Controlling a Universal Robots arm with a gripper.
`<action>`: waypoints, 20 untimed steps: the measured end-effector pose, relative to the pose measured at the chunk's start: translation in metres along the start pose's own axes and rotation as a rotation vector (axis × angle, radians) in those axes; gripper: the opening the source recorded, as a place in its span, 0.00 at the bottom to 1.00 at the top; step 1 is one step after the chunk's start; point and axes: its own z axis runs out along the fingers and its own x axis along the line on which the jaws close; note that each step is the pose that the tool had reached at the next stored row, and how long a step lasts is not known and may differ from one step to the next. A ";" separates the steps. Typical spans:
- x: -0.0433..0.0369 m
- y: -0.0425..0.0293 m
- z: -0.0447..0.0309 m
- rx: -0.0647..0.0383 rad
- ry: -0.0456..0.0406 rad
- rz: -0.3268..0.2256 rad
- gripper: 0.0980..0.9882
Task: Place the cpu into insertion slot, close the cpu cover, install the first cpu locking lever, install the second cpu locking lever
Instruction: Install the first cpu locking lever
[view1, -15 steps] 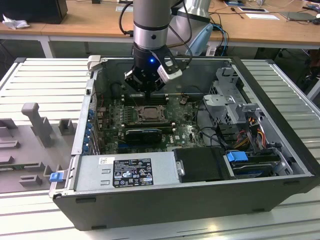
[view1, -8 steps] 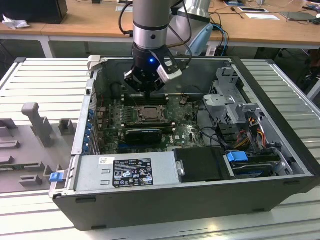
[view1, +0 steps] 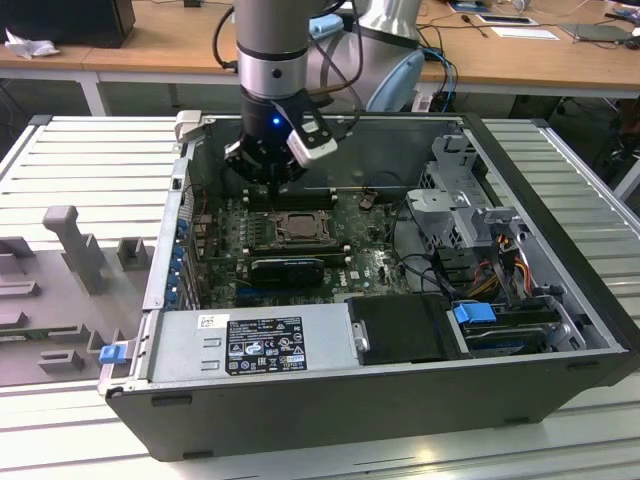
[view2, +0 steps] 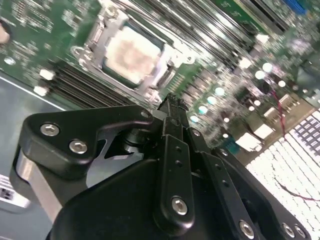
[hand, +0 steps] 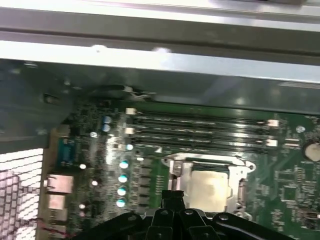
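Observation:
The cpu (view2: 132, 50) lies flat in the insertion slot (view2: 165, 75), its pale metal top showing through the window of the cpu cover (view2: 95, 47), which lies down around it. In the first wrist view the cpu (hand: 210, 187) and cover (hand: 181, 172) sit just beyond my fingertips. In the exterior view my gripper (view1: 268, 178) hangs inside the open computer case, above the board just behind the slot (view1: 297, 225). Its fingers (view2: 170, 107) are pressed together, shut on nothing, and clear of the cover.
Long black memory slots (hand: 200, 130) run behind the socket, near the case's back wall (hand: 160, 55). A power supply (view1: 250, 345) fills the case front, a drive cage (view1: 460, 200) and cables (view1: 500, 260) stand at the exterior view's right. Grey fixtures (view1: 75, 245) stand outside the case.

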 end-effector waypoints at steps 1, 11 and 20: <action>0.0056 0.0004 0.0001 0.000 -0.0007 0.000 0.01; 0.0271 0.0174 0.0018 -0.002 -0.0075 0.000 0.01; 0.0208 0.0322 0.0023 -0.002 -0.0089 0.000 0.01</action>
